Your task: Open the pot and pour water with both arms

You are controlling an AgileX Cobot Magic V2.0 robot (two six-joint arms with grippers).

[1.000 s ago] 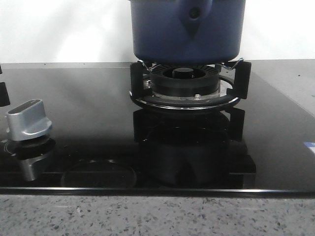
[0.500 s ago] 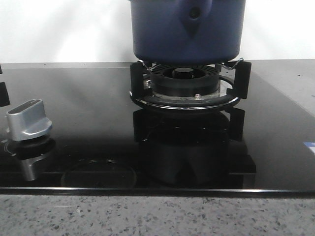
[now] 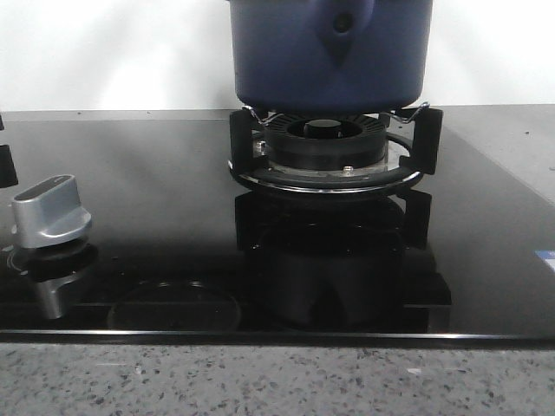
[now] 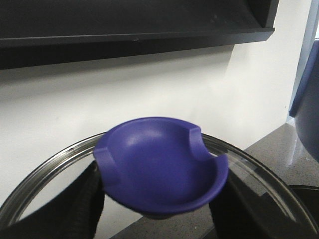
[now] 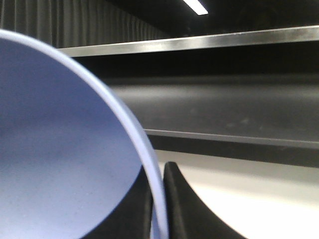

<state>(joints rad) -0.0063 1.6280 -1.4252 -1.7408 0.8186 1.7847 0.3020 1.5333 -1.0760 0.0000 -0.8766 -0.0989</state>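
Nothing visible has moved since the earlier front views: the dark-blue pot (image 3: 329, 54) sits in the same place on the burner grate (image 3: 334, 156) of the black glass hob (image 3: 156, 217), its top cut off by the frame, a silver knob (image 3: 50, 212) well to its left. In the left wrist view, the glass lid (image 4: 259, 179) with its blue knob (image 4: 162, 164) is off the pot and held in the air; the left pincer (image 4: 154, 209) looks clamped on that knob, dark fingers (image 4: 84, 204) on either side. In the right wrist view, a pale blue curved rim (image 5: 132, 134) runs between the dark fingers (image 5: 182, 209) of the right pincer (image 5: 159, 209), which seems closed on it — whether this is the pot's wall I cannot tell. The inside of the pot is hidden, so any water goes unseen. Risks, as I judge them: the smooth lid knob slipping from a thin grip, or a one-sided hold on a rim letting a heavy vessel twist and spill onto the worktop (image 3: 277, 381).
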